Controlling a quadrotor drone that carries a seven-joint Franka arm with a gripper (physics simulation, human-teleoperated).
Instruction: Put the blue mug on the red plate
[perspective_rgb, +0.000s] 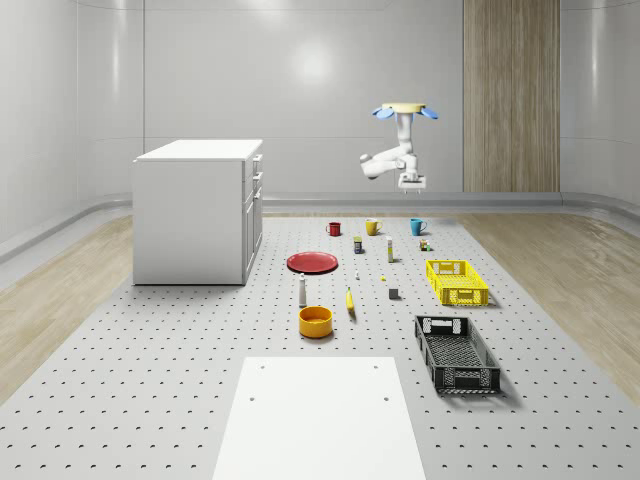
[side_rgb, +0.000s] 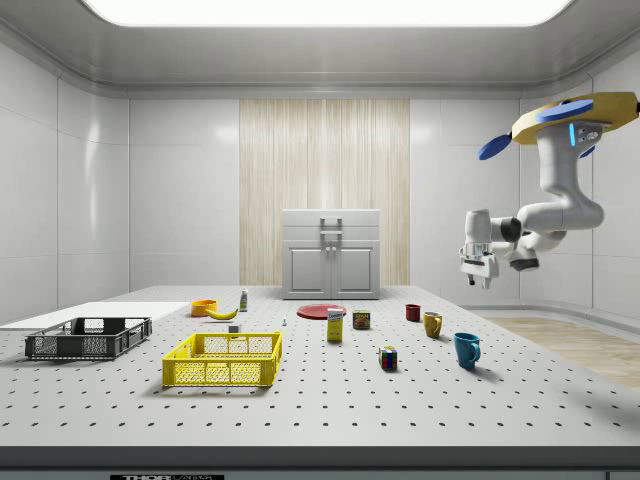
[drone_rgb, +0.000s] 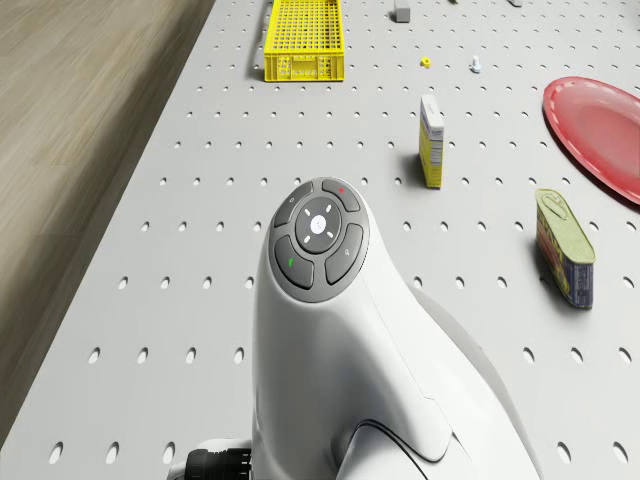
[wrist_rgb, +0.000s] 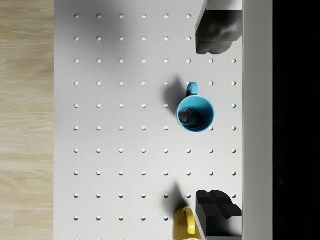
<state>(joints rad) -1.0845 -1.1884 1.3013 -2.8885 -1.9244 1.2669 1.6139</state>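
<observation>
The blue mug (perspective_rgb: 417, 227) (side_rgb: 466, 349) stands upright at the far end of the perforated table. In the wrist view the blue mug (wrist_rgb: 195, 113) lies straight below, handle toward the top of the picture. My gripper (perspective_rgb: 411, 183) (side_rgb: 478, 272) (wrist_rgb: 210, 120) hangs open well above it, pointing down and holding nothing. Its two dark fingers (wrist_rgb: 217, 32) sit wide apart on either side of the mug. The drone (perspective_rgb: 406, 110) (side_rgb: 575, 120) hovers high over that end of the table. The red plate (perspective_rgb: 313, 262) (side_rgb: 321, 312) (drone_rgb: 600, 120) lies flat nearer the middle.
A yellow mug (perspective_rgb: 372, 227) (wrist_rgb: 184, 222) and a red mug (perspective_rgb: 335, 229) stand beside the blue one. Between mug and plate stand a can (drone_rgb: 565, 245) and a small box (drone_rgb: 431, 140). Also here are a yellow crate (perspective_rgb: 456, 281), a black crate (perspective_rgb: 456, 352) and a white cabinet (perspective_rgb: 198, 210).
</observation>
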